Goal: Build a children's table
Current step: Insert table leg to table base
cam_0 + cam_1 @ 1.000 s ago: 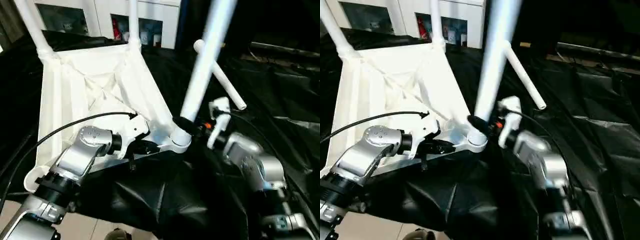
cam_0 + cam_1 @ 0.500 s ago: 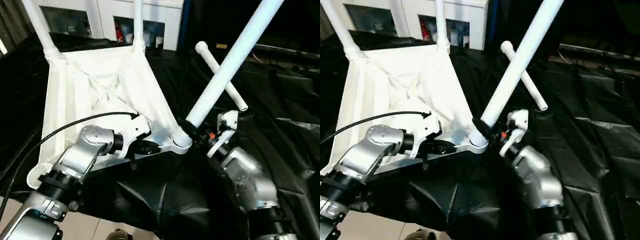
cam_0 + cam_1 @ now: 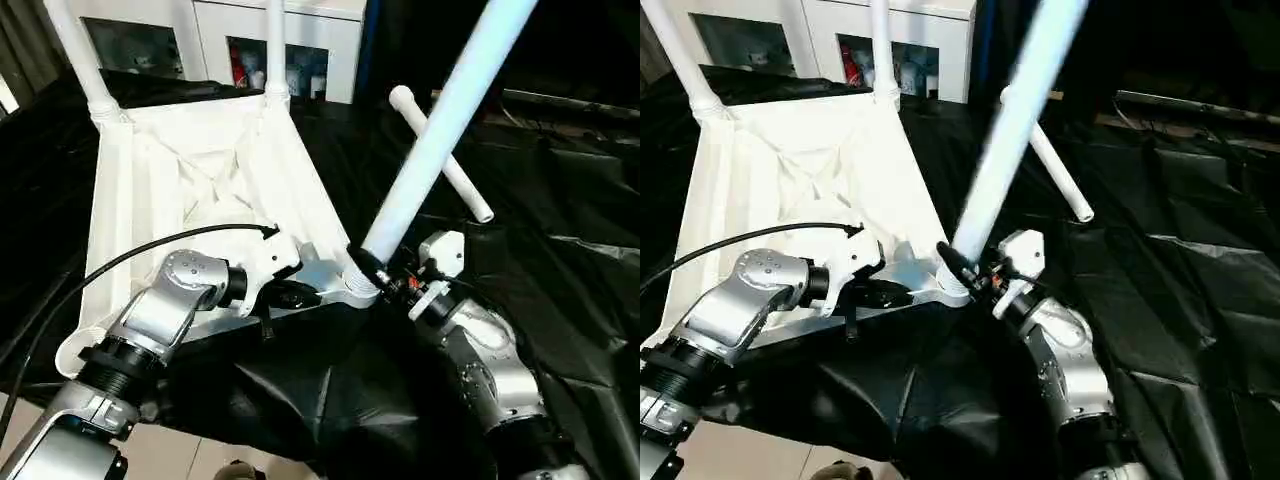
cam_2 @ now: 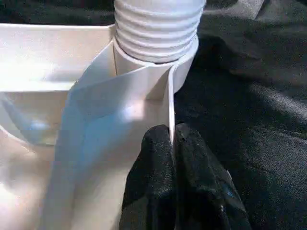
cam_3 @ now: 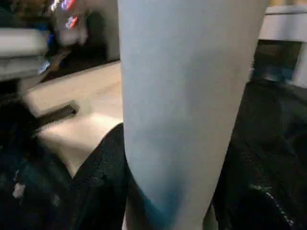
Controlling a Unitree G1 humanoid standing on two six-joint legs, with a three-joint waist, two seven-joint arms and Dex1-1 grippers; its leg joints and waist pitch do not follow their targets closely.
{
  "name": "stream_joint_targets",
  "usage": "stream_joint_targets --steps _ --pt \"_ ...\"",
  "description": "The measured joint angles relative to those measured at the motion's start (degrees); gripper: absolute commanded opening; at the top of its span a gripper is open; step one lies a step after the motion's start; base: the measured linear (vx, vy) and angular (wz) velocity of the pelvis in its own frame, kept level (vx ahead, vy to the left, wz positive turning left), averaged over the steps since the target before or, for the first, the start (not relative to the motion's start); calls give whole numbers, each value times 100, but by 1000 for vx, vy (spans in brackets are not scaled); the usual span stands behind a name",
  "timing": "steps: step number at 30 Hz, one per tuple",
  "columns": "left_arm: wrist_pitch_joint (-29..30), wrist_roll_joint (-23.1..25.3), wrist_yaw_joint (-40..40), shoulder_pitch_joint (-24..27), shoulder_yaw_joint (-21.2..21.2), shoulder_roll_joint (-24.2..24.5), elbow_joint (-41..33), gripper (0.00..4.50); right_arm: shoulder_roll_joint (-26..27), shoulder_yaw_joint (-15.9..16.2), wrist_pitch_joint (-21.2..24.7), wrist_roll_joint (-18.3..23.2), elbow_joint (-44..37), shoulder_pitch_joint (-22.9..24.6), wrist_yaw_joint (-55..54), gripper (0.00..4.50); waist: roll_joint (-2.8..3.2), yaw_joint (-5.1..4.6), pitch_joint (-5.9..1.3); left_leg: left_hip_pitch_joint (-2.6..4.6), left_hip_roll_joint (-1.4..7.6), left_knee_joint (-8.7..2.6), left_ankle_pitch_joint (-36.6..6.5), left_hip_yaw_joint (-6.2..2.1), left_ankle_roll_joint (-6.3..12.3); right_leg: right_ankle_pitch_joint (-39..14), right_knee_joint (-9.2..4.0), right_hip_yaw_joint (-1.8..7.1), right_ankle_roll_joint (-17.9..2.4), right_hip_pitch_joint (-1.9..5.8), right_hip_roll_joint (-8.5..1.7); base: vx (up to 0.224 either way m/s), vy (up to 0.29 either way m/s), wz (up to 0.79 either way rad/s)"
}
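Nearest me, my left end effector is pinched shut on a thin rib of the upturned tabletop, just beside the near corner socket. My right end effector is clamped around the base of a leg, whose ribbed end sits in that socket while the shaft leans off to the right; I judge it not fully seated. Two legs stand upright in the far corners. One spare leg lies loose beyond. So roughly half is done, with this leg and one more left. Everything rests on black sheeting over the bench; a white glass-door cabinet stands behind.
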Motion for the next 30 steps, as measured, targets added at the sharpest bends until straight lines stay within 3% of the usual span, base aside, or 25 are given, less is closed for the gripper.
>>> stream_joint_targets --steps 14,30 --pt "-167 -2 -219 -3 -10 56 27 0 -517 34 1061 250 27 -514 1175 190 -20 3 -17 -3 2 -31 13 4 21 0 -40 -8 0 4 0 0 0 0" --pt "-347 -89 -908 100 -67 319 -60 0 -1017 389 1108 269 155 -769 2575 190 -56 15 -68 1 9 -33 10 3 54 -3 -84 -24 -6 21 0 0 0 0"
